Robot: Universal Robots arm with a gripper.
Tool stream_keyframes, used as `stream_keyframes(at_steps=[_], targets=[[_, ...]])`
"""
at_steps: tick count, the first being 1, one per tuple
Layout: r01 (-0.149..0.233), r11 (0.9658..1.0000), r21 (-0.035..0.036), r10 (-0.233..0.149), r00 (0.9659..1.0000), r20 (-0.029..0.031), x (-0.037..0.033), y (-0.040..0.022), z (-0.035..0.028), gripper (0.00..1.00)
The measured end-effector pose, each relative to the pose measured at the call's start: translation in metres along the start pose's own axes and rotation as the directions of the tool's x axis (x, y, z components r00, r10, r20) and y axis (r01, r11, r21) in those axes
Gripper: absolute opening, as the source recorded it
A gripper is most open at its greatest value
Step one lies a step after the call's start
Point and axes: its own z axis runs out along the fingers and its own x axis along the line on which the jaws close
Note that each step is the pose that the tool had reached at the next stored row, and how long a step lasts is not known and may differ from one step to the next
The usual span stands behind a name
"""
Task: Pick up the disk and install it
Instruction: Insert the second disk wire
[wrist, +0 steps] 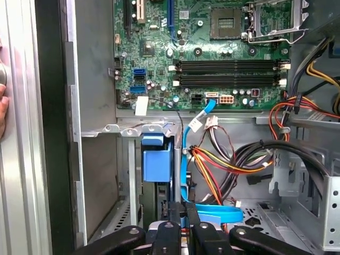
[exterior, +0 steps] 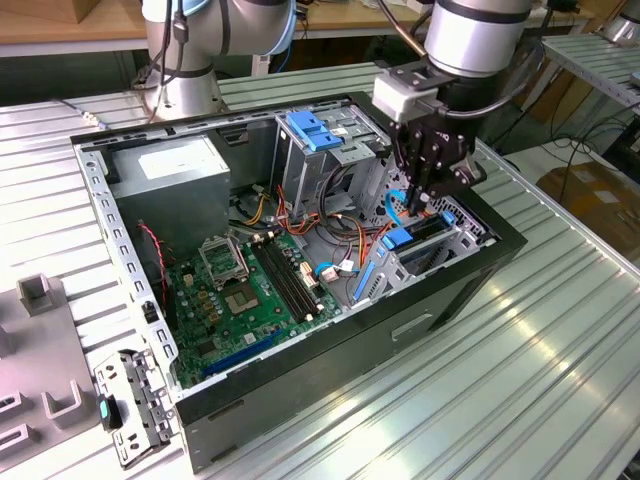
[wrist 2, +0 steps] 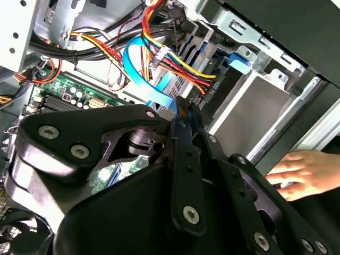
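The disk (exterior: 425,232), dark with a bright blue carrier, sits in the drive cage at the end of the open computer case (exterior: 140,290) on the exterior view's right. Its blue end tab (wrist: 156,159) faces the motherboard, and one blue tab (wrist 2: 239,61) shows beside the cage wall in the second wrist view. My gripper (exterior: 420,200) hangs just above the disk, holding a thin blue data cable (wrist 2: 143,74). In both wrist views the fingers (wrist: 180,212) stand together with the cable between them.
Bundles of red, yellow and orange wires (wrist: 223,159) lie close to the cage. The green motherboard (exterior: 250,290) covers part of the case floor. A blue ribbed plate (exterior: 315,130) tops the upper cage. A person's hand (wrist 2: 303,170) rests outside the case wall. Grey fixtures (exterior: 40,370) sit on the table.
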Motion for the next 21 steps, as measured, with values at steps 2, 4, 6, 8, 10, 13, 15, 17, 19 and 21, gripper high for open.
stream_keyframes(at_steps=[2,4,6,8,10,13,15,17,19,21], targets=[[-0.001,1.0,0.0034,0.001,1.0,0.0027,0.0036,0.0001,0.0004,0.16],[-0.001,1.0,0.0092,0.001,1.0,0.0053,0.0068,-0.0001,0.0007,0.16],[-0.002,0.9999,0.0158,0.002,1.0,0.0094,0.0098,0.0,0.001,0.16],[-0.005,0.9997,0.0257,0.004,0.9998,0.019,0.0146,0.0014,0.0018,0.16],[-0.007,0.9995,0.0303,0.006,0.9994,0.0339,0.0186,0.0028,0.0026,0.16],[-0.01,0.9995,0.0309,0.008,0.9982,0.059,0.022,0.0029,0.0035,0.16],[-0.012,0.9994,0.0319,0.01,0.9972,0.0739,0.0249,0.0029,0.0044,0.16],[-0.013,0.9993,0.0346,0.01,0.9968,0.079,0.0269,0.003,0.0051,0.16],[-0.014,0.9991,0.0395,0.01,0.9965,0.0833,0.0275,0.0036,0.0057,0.16],[-0.014,0.999,0.0421,0.01,0.9959,0.0897,0.0277,0.0047,0.006,0.16]])
